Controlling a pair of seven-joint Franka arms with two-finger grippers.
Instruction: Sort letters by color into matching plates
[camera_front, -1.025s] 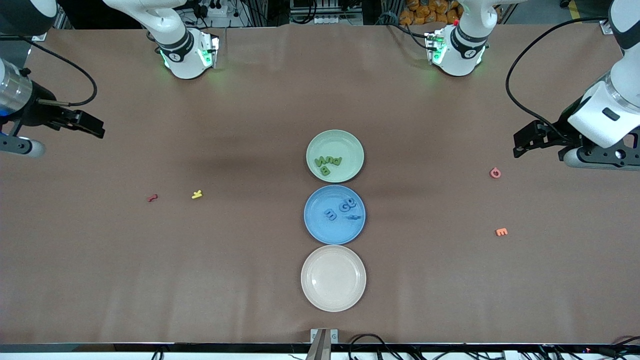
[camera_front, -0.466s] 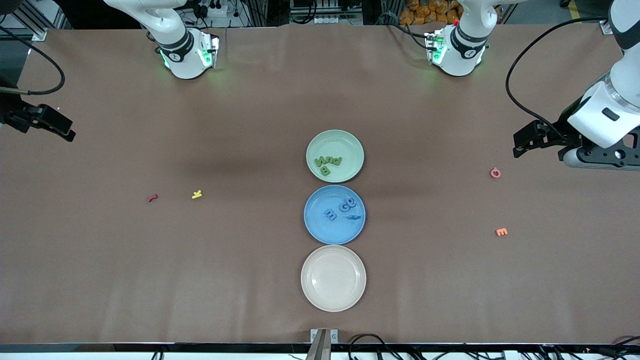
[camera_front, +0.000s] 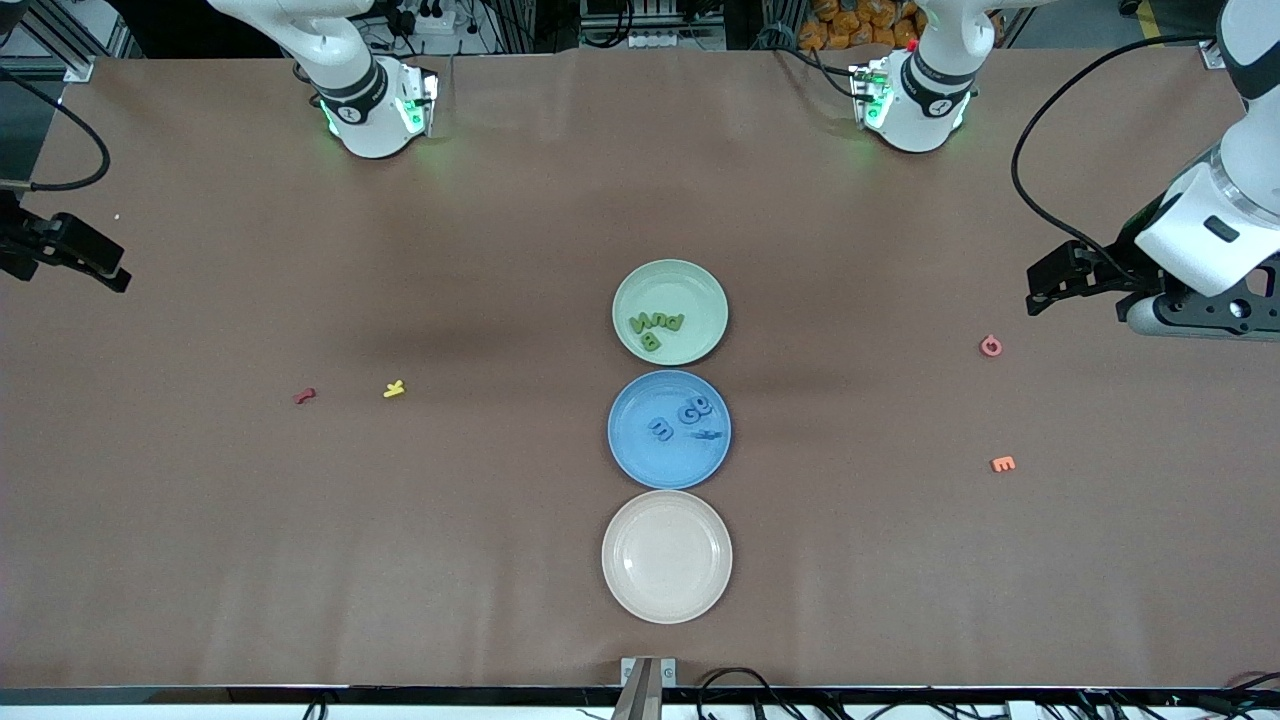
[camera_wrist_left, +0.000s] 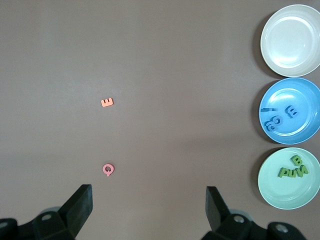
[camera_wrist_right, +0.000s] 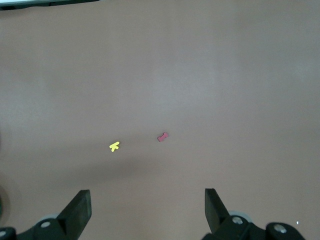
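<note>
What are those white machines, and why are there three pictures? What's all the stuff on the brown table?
Those are four robot arms. The left and right ones each end in a two-fingered end effector for picking things up. One picture looks down from high across the table; the other two come from little cameras on those two arms' wrists.

On the table three plates stand in a row. The mint green plate holds green letters, the blue plate holds blue letters, and the cream plate holds nothing. A red letter and a yellow letter lie toward the right arm's end, a pink letter and an orange letter toward the left arm's end.

The left end effector and right end effector are open, holding nothing, waiting above the table's ends.
</note>
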